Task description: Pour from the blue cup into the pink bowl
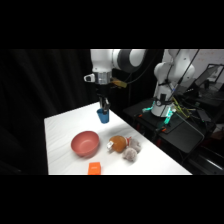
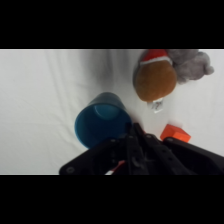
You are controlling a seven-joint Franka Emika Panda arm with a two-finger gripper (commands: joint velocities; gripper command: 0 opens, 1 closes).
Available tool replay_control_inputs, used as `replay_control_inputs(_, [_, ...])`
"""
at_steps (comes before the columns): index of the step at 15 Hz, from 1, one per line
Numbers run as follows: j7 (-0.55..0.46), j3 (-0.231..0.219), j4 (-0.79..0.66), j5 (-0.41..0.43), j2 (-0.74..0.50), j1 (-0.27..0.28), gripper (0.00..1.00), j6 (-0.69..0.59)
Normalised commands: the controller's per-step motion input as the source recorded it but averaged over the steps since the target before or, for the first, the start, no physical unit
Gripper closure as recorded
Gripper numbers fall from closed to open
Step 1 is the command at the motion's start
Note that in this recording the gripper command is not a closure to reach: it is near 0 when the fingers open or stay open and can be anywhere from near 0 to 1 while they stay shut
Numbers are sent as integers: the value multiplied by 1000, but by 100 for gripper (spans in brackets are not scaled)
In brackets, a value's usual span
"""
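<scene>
Side cam sits off the table [image 1: 65,145] looking down; wrist cam hovers close overhead; both catch the blue cup [image 1: 103,116].

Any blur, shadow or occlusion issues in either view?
Side view: soft throughout, background dark, white table brightly lit. Wrist view: the gripper linkage is a dark out-of-focus mass covering the blue cup's lower edge; a grey shadow streak runs above the cup.
</scene>
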Motion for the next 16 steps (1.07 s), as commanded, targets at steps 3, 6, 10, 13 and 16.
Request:
replay_control_inputs(3, [-435,85,695,507,240,99,13,-556])
replay_control_inputs(6, [-732,-2,935,663,548,-62,15,-682])
replay_control_inputs(10, [-677,-13,993,507,753,-251,15,-746])
replay_control_inputs(13, [-464,77,1000,331,769,-346,15,-844])
replay_control_inputs(16, [-258,144,999,259,754,-329,15,-850])
